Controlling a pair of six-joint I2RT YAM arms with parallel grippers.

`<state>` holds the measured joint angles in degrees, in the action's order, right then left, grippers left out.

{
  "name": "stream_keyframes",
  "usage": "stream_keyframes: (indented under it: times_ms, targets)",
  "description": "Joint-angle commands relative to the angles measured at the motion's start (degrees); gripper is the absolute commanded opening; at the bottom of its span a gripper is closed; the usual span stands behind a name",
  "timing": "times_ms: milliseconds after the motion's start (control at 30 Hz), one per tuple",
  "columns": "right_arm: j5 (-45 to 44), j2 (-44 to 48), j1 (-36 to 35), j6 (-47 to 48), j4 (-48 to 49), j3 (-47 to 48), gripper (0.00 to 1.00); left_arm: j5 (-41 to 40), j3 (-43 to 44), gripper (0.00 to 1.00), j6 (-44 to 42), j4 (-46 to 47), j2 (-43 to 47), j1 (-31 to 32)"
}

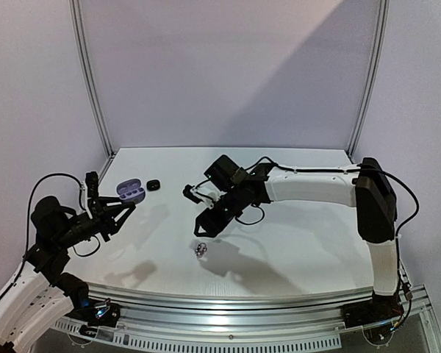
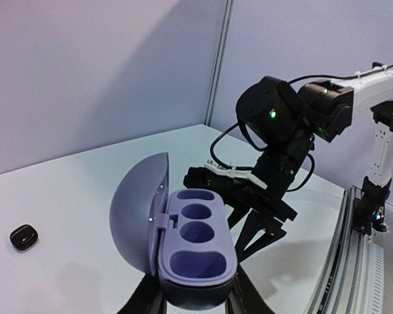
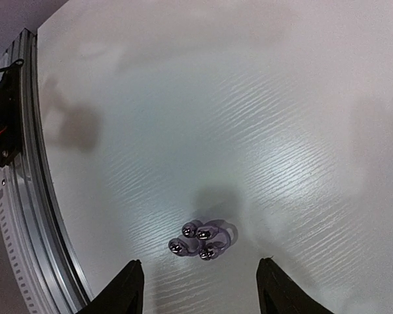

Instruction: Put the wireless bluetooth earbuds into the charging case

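The open lilac charging case (image 2: 196,243) sits between my left gripper's (image 2: 196,302) black fingers, lid (image 2: 139,209) swung up to the left, and its wells are empty. From above, the case (image 1: 130,191) is at the tip of the left gripper (image 1: 125,204). A small cluster of purple earbuds with silvery tips (image 3: 200,240) lies on the white table (image 3: 249,98), between and just ahead of my right gripper's (image 3: 203,291) partly spread fingers. In the top view the earbuds (image 1: 201,250) lie just below the right gripper (image 1: 208,226), which hovers over them.
A small black rounded object (image 1: 153,184) rests on the table right of the case, also visible from the left wrist as the black object (image 2: 23,236). The metal rail (image 3: 26,196) runs along the table's near edge. White walls enclose the back and sides.
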<state>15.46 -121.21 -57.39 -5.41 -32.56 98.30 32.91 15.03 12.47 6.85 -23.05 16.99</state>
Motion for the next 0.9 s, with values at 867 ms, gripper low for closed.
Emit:
stream_keyframes:
  times_ms: [867]
  targets:
    - [6.95, -9.21, 3.14, 2.64, 6.71, -2.68, 0.36, 3.9, -1.67, 0.0, -2.45, 4.31, -0.96, -1.11]
